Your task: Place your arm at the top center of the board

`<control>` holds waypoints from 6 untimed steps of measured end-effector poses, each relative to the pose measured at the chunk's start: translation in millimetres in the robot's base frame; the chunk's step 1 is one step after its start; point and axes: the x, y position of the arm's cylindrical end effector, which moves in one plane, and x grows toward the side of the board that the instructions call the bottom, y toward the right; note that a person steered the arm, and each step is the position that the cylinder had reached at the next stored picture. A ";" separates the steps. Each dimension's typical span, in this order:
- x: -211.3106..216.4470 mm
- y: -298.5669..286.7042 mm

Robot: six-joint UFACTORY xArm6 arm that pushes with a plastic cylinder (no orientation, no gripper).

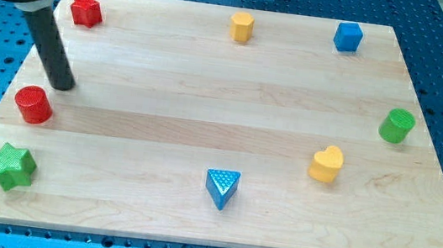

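Note:
My tip (pixel 62 85) rests on the wooden board (pixel 207 105) near its left edge. It stands just up and to the right of the red cylinder (pixel 34 105) and well below the red star (pixel 85 11). The yellow hexagonal block (pixel 242 27) sits at the top centre of the board, far to the right of my tip. The rod slants up to the view's top left corner.
A blue cube (pixel 347 37) sits at the top right. A green cylinder (pixel 396 126) is at the right edge. A yellow heart (pixel 327 164) and a blue triangle (pixel 222 188) lie lower down. A green star (pixel 11 166) is at the bottom left.

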 end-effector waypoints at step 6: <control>-197.9 260.5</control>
